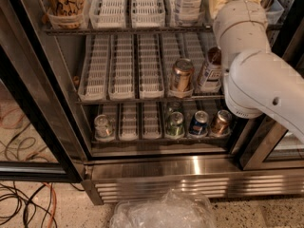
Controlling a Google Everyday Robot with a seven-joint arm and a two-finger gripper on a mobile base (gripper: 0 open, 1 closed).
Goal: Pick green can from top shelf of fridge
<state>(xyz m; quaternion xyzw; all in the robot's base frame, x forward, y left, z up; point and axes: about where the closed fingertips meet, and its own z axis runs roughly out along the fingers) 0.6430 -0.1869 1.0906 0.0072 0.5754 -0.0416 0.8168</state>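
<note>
The fridge [190, 167] stands open in front of me, with its grey interior and wire racks in view. The top shelf [123, 29] carries white slotted lane trays, a brown printed tub [65, 1] at the left and a white labelled bottle [188, 1]. No pale green and white can shows; it is hidden or out of view. My white arm [256, 65] rises along the right side and covers the right end of the top shelf. The gripper shows in part at the top edge, right of centre.
The middle rack holds a copper can [181, 75] and a white-labelled can [209, 70]. The bottom rack holds a silver can [103, 126], a dark green can [175, 125], a blue can [198, 122] and a copper can [221, 121]. A clear plastic bag [161, 213] and cables [19, 198] lie on the floor.
</note>
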